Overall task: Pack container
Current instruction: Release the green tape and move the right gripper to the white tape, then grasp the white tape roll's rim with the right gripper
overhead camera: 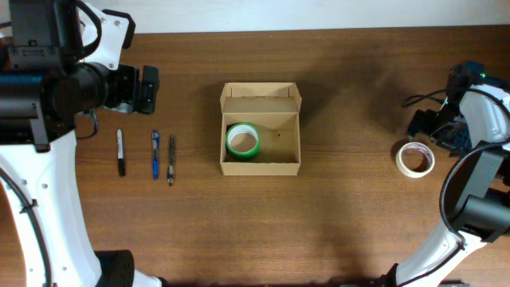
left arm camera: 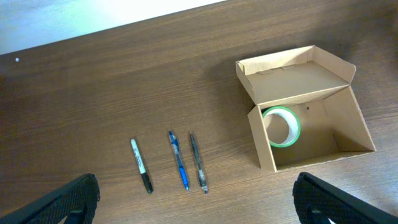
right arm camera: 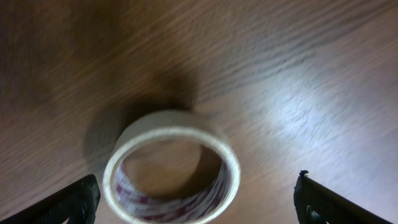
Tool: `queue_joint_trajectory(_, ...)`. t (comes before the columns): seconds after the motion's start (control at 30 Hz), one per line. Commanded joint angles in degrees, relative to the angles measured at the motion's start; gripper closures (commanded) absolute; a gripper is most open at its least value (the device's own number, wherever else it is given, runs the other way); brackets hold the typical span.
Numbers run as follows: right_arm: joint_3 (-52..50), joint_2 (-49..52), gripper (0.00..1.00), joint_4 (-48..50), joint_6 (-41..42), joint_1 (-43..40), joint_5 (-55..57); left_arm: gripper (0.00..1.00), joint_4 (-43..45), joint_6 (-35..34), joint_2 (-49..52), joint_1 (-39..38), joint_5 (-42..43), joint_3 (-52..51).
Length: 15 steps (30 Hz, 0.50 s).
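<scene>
The container (overhead camera: 260, 165) is a tan cardboard box in the middle of the table, its flap lid open toward the back. A green tape roll (overhead camera: 242, 140) lies inside at its left side; both also show in the left wrist view, the box (left arm camera: 264, 146) and the roll (left arm camera: 281, 126). A white tape roll (overhead camera: 415, 158) lies flat on the table at the right. My right gripper (right arm camera: 196, 205) is open above it, the roll (right arm camera: 171, 168) between the fingers but not held. My left gripper (left arm camera: 199, 202) is open and empty at the far left, above the pens.
Left of the box lie a black marker (overhead camera: 121, 151), a blue pen (overhead camera: 155, 154) and a grey pen (overhead camera: 170, 159), side by side. They also show in the left wrist view: marker (left arm camera: 141, 165), blue pen (left arm camera: 178, 160), grey pen (left arm camera: 198, 162).
</scene>
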Motion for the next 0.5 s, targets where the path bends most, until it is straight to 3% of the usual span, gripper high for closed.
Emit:
queue_joint_trajectory(0.0, -1.8, -0.6, 0.03, 1.3, -1.5, -1.8, 2.6, 0.01, -0.2, 1.0, 0.4, -0.2, -0.6, 0.7)
queue_joint_trajectory(0.47, -11.5, -0.6, 0.06, 7.3, -1.7, -8.1, -3.4, 0.01, 0.3, 1.2, 0.5, -0.2, -0.6, 0.7)
